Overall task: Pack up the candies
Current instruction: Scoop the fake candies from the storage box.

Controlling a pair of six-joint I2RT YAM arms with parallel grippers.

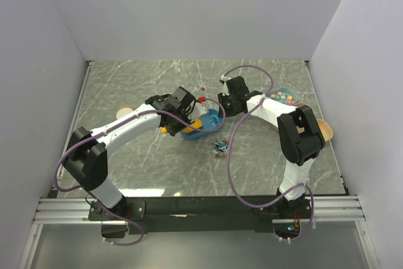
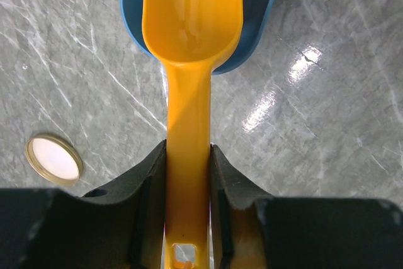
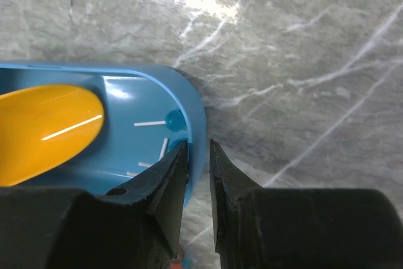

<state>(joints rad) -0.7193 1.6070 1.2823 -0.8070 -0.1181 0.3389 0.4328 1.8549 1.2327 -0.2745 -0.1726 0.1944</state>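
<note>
At blue dish [image 1: 204, 131], left gripper [image 1: 187, 118] and right gripper [image 1: 221, 110] meet — yellow scoop [image 1: 196, 123] reaching into it. Loose candies [image 1: 219, 147] on marble table [image 1: 157, 162] just nearside of dish; pastel-sweet bowl [image 1: 281, 97] far right.

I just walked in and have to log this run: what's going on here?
The left gripper is shut on the handle of a yellow scoop. The scoop's bowl, with no sweets showing in it, sits over a blue tub. The right gripper straddles the tub's rim, but it is unclear whether it pinches it tight. Some candies are already in the tub; the rest lie in a small pile on the table beside it.
</note>
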